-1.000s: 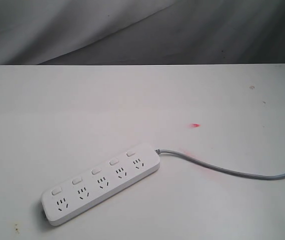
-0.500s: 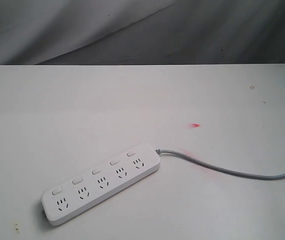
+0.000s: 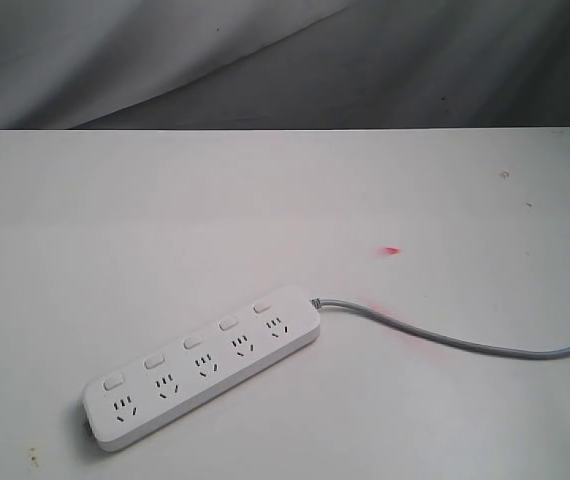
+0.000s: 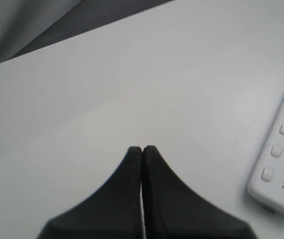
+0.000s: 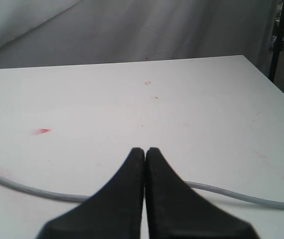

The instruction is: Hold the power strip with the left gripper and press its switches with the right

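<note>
Power strip (image 3: 201, 367) lay flat on the white table (image 3: 265, 200), and neither arm was touching it. The left gripper (image 4: 142, 149) had its two black fingers pressed together tip to tip, with nothing caught between them. It hung over bare tabletop, apart from the strip. The strip's rounded end, the one farthest from the cable, sat off to one side of those fingertips with a clear stretch of table between.

The right gripper (image 5: 145, 150) was closed just as tightly and was just as empty. It was poised above the grey cable (image 5: 32, 190), which ran across the table and passed out of sight behind the fingers.

From where I stood, the strip lay slantwise near the front of the table. Its five switches (image 3: 192, 342), small white buttons, ran in a row along the strip's far long edge, one beside each set of sockets. The cable left the strip's far end and curved away across the table toward the edge of my view. A faint pink smear marked the table just beside the cable, close to where it left the strip. A small red mark (image 3: 392, 250) lay farther back, beyond that same end of the strip. Grey cloth (image 3: 265, 60) hung behind the table, well away from the strip.
</note>
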